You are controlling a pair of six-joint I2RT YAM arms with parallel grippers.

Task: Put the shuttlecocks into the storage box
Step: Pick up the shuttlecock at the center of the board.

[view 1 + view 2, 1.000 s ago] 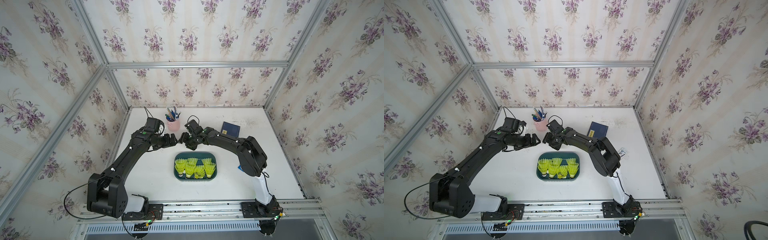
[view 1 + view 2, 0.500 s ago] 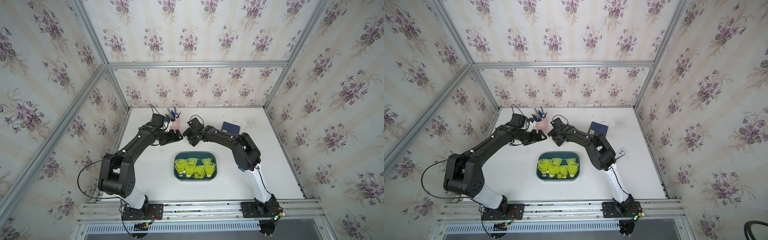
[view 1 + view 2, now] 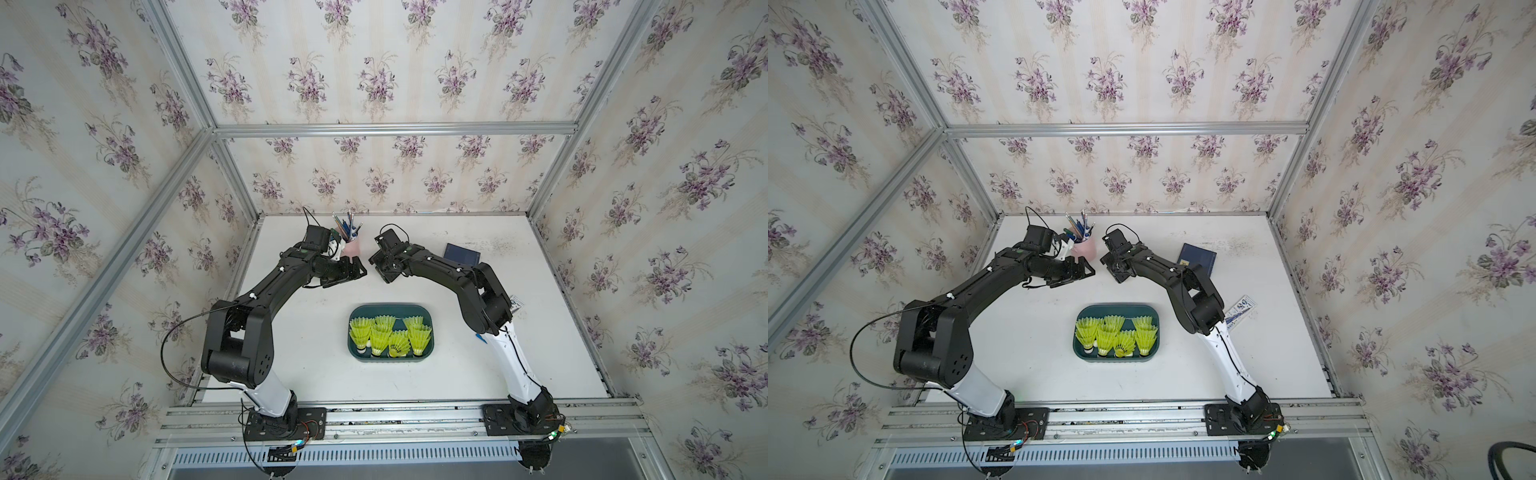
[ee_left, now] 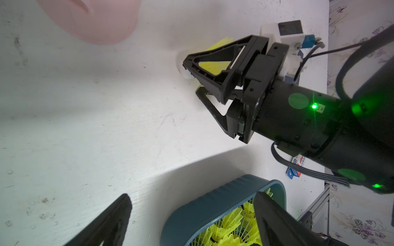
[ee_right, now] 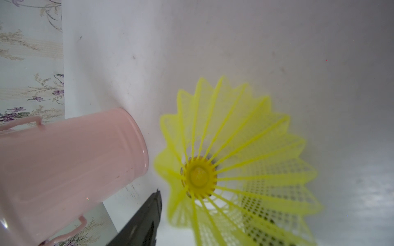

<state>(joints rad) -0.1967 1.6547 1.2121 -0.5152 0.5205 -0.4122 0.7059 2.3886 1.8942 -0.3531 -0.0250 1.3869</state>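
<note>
Right pincer [image 4: 191, 76] jaws straddling lone shuttlecock [image 5: 213, 170] on worktop [image 3: 311, 332] (clamped or not, cannot tell), just beside pink pen cup [image 5: 74, 159], left pincer [image 3: 357, 267] spread wide, empty, other shuttlecocks [image 3: 390, 336] inside storage box [image 3: 390, 308].

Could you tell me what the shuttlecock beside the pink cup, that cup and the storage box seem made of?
Shuttlecock: likely moulded plastic, neon yellow-green, thin ribs and mesh skirt.
Pink cup: smooth and glossy with highlights, plastic or enamelled metal, unclear.
Storage box: probably matte teal plastic, rounded moulded walls.
</note>
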